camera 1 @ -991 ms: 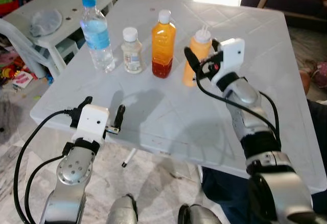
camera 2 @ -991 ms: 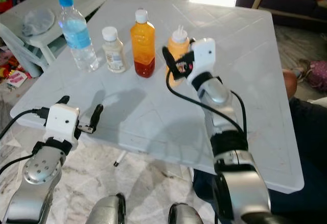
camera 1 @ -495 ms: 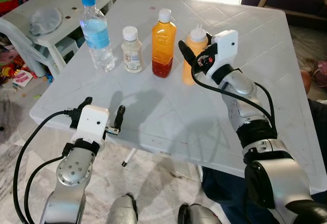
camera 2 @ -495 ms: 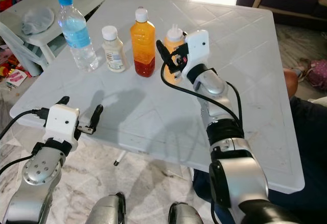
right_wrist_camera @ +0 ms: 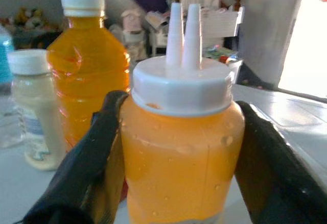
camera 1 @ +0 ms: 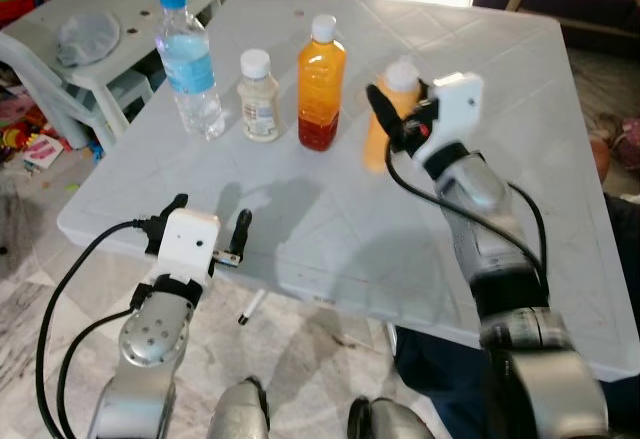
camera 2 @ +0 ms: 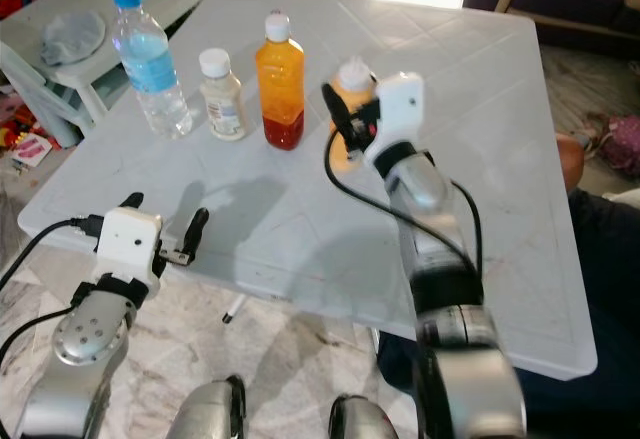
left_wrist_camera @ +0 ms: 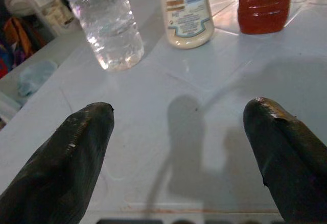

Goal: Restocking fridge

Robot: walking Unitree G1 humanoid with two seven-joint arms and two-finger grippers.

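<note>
Your right gripper has a black finger on each side of the squeeze bottle, which stands on the white table at the end of the row, right beside the juice bottle. It looks like the fingers are touching the bottle, but you can't be sure they hold it tight. If you lift too fast, it could slip, tip and knock the juice bottle. Your left gripper is wide open, holding nothing, near the table's front edge.
</note>
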